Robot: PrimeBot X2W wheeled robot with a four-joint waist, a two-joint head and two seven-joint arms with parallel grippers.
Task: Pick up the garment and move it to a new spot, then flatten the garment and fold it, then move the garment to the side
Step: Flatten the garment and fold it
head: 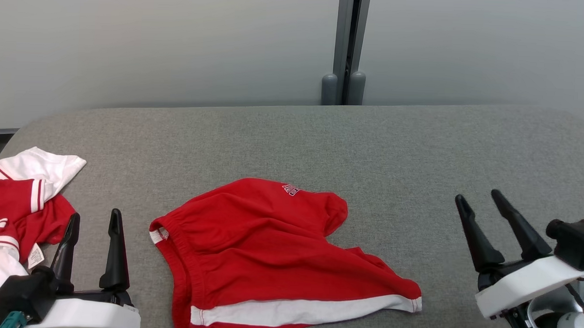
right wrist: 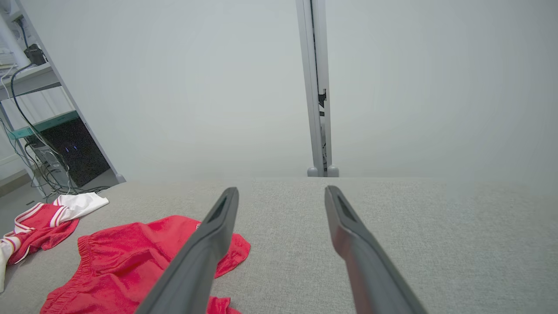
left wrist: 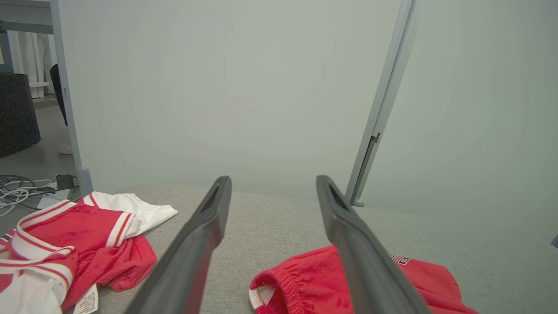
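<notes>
A red-and-white clothes heap point(head: 23, 198) lies at the left of the grey table point(head: 419, 149), the left gripper point(head: 95, 214) beside it spread wide and empty. The red garment point(head: 269, 250), perhaps shorts, lies rumpled mid-table, touching neither gripper. Well right of it, the right gripper point(head: 478, 195) gapes wide, holding nothing.

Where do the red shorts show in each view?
Head view: shorts lie at lower centre.
Left wrist view: shorts at the bottom edge, right of centre.
Right wrist view: shorts at lower left.
Shared landmark: the grey post at the wall behind.
</notes>
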